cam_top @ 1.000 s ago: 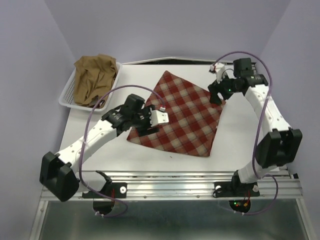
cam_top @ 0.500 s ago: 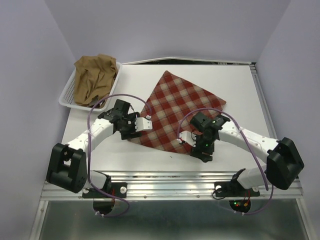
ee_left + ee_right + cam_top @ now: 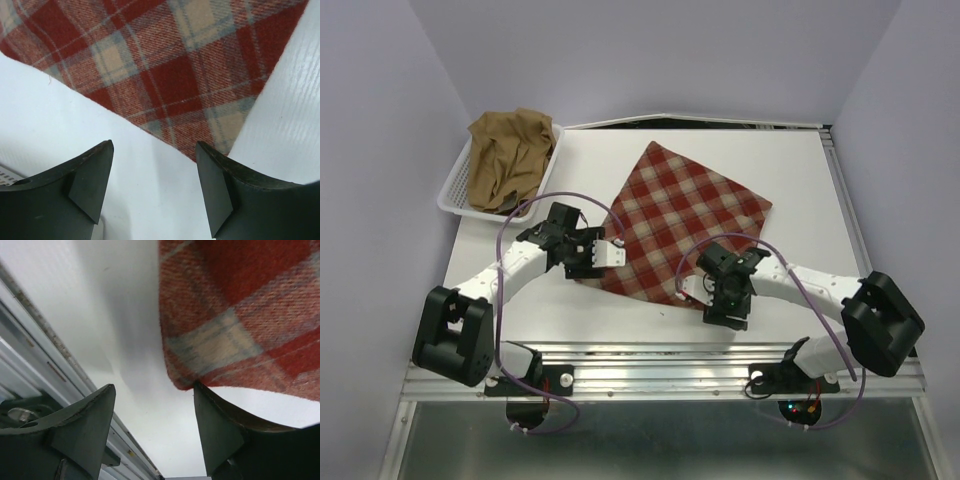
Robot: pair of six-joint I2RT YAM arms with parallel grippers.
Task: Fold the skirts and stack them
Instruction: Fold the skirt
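The plaid skirt (image 3: 685, 225) lay spread flat on the table (image 3: 790, 170), turned like a diamond. The tan skirt (image 3: 510, 155) sat crumpled in the basket (image 3: 448, 195) at the far left. The left gripper (image 3: 155, 170) hung over the plaid skirt's left corner, jaws wide, holding nothing. The right gripper (image 3: 152, 410) stood low at its near corner, jaws also wide, the cloth's tip just beside one finger.

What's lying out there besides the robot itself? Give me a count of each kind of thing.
Skirts: 2 (plaid skirt spread flat on the table; tan skirt bunched up)
Baskets: 1 (white mesh basket, holding the tan skirt)
Total: 3
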